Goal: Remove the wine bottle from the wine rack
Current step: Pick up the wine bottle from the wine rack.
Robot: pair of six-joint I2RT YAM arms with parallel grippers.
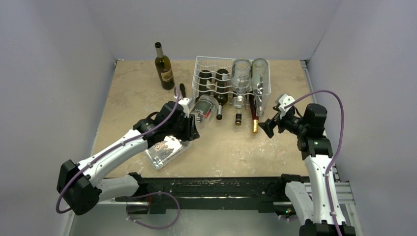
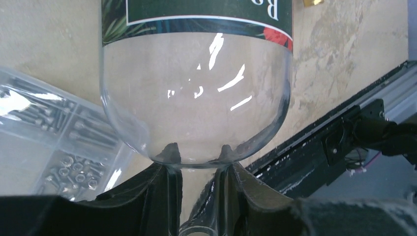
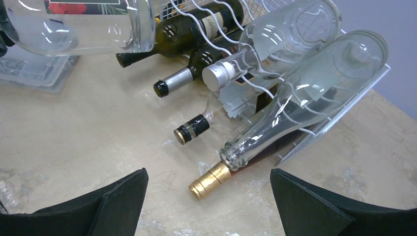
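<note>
Black fingers (image 2: 157,196) of the left tool (image 2: 196,169) were clenched around the neck of a clear glass wine bottle with a dark green flowered label (image 2: 196,108). Only its shoulder and the label's lower edge showed in the wrist view, with the lettering cut off. From above, that bottle lay just in front of the left end of the white wire wine rack (image 1: 195,76), its base close to the rack. Whether it touched the tan stone-patterned counter (image 1: 133,98) could not be told. The right tool (image 3: 207,196) hung released, jaws wide, before a gold-capped bottle neck (image 3: 209,181). A clear plastic parts box (image 1: 164,152) sat partly hidden under the left arm. A dark glass bottle (image 1: 163,66) stood upright left of the rack.
</note>
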